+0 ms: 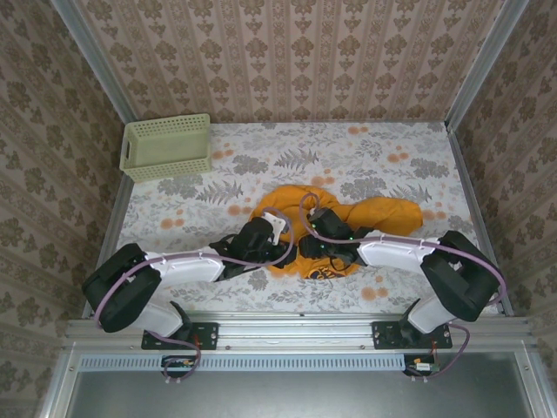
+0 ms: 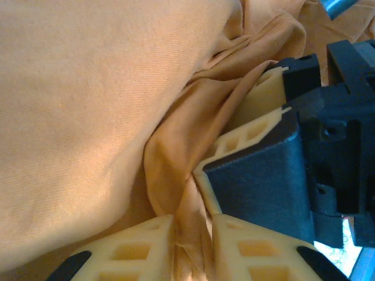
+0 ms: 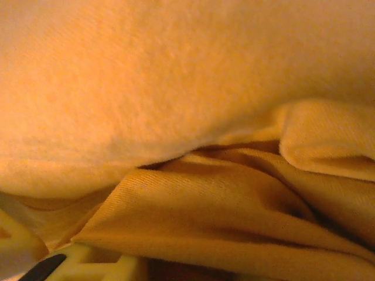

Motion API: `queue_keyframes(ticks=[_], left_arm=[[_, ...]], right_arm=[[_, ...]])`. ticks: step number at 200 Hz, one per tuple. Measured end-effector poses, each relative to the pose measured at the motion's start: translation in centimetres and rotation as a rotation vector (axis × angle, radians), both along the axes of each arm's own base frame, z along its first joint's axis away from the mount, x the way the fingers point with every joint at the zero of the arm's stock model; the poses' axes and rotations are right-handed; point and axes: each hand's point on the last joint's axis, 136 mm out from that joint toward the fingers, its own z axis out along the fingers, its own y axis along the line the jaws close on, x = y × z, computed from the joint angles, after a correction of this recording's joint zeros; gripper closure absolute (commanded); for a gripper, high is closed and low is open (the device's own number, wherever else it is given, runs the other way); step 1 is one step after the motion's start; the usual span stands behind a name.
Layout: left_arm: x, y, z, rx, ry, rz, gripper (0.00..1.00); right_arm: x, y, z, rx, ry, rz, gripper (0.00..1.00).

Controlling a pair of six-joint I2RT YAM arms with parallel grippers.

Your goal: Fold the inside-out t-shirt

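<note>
The inside-out t-shirt (image 1: 374, 218) lies in a crumpled heap on the floral-print table (image 1: 365, 157). Its long axis runs left to right, and one bunched end trails off to the right of both tools.

The left gripper (image 2: 192, 228) has its jaws drawn nearly together, with a ridge of orange cloth pinched between its fingers (image 2: 146, 246). The bulk of the shirt billows ahead of it and to its right.

Just ahead and to its right, the right gripper (image 1: 309, 237) crowds in with its fingertips pushed into the same folds. Whether it has hold of any cloth I cannot tell.

A small dark printed mark (image 1: 326, 272) shows on the shirt's near edge, below the right gripper. A pale green lattice basket (image 1: 167, 146) stands well apart, far ahead and left of the left gripper.
</note>
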Motion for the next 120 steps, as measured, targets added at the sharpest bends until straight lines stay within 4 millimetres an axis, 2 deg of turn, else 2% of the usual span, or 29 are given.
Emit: queue_keyframes(ticks=[38,50,79,120], left_arm=[[-0.1,-0.1,0.0,-0.001,-0.001,-0.004,0.78],[-0.2,-0.1,0.0,-0.001,-0.001,-0.005,0.78],[0.0,0.0,-0.1,0.007,-0.006,0.007,0.77],[1.1,1.1,-0.5,0.039,-0.012,0.065,0.76]], right_arm=[[0.4,0.4,-0.3,-0.006,0.001,0.006,0.95],[0.5,0.5,-0.2,-0.007,-0.001,0.004,1.0],[0.0,0.4,0.7,-0.026,-0.023,0.02,1.0],[-1.9,0.2,5.5,-0.015,-0.117,0.042,1.0]])
